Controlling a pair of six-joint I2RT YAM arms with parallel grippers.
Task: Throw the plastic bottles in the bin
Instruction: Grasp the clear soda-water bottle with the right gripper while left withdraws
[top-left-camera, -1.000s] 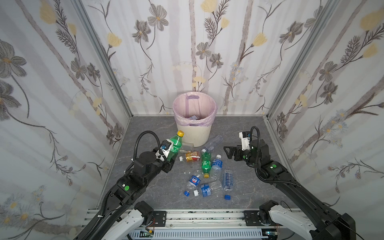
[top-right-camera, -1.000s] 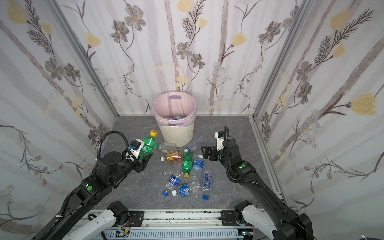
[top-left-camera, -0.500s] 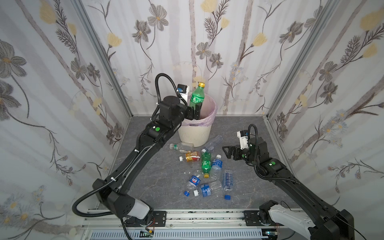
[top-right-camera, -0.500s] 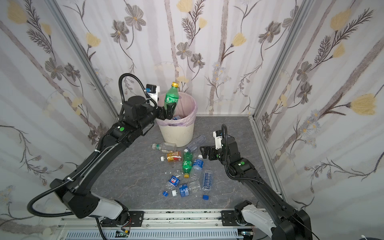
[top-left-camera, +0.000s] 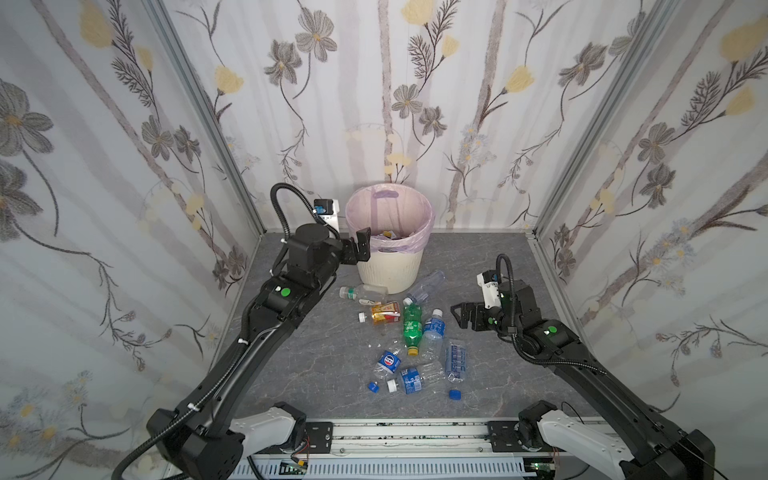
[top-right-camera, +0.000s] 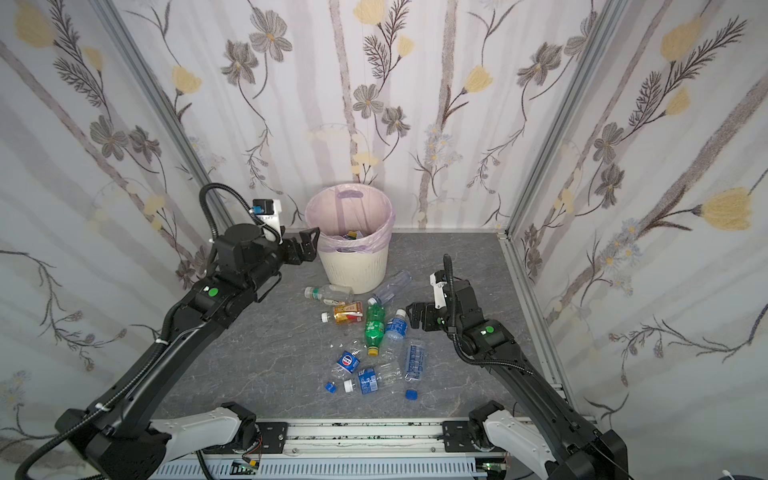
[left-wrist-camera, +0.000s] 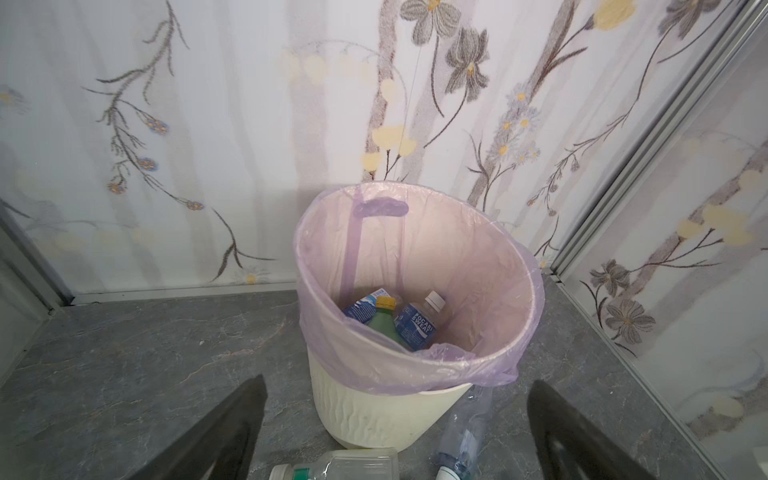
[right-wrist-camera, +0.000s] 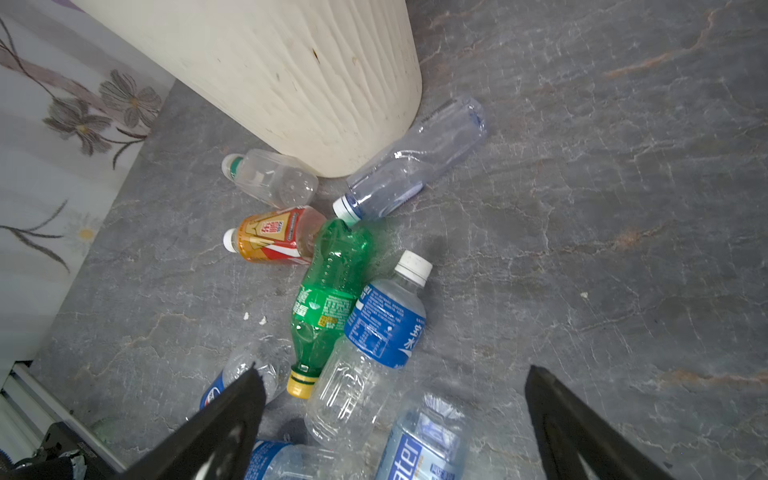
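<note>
Gone from the left gripper (top-left-camera: 361, 245) is the green bottle it held above the bin (top-left-camera: 390, 272) half a second earlier. In a top view its jaws are spread and empty, lowered just beside the rim. About eight plastic bottles (top-left-camera: 415, 332) lie scattered on the grey floor (top-left-camera: 316, 357) in front of the bin. The right gripper (top-left-camera: 458, 316) hovers just to their right, jaws wide, carrying nothing. Both top views show this layout. Inside the bin (top-right-camera: 357, 270) the contents are too small to sort, though a yellow speck may be a cap.

From the left wrist, the bin (left-wrist-camera: 374, 415) stands upright in its lilac liner (left-wrist-camera: 415, 365). The binned green bottle (left-wrist-camera: 384, 322) leans among blue-labelled ones at the bottom, so the drop looks finished.

From the right wrist, the spread fingers (right-wrist-camera: 232, 415) frame the pile. The floor green bottle (right-wrist-camera: 328, 299) lies touching a blue-labelled bottle (right-wrist-camera: 386, 328).

The task appears to be between a drop and the next pick. That pick calls for the right gripper to come down on one bottle, probably the blue-labelled one, and close across its body without catching the bottle beside it.
</note>
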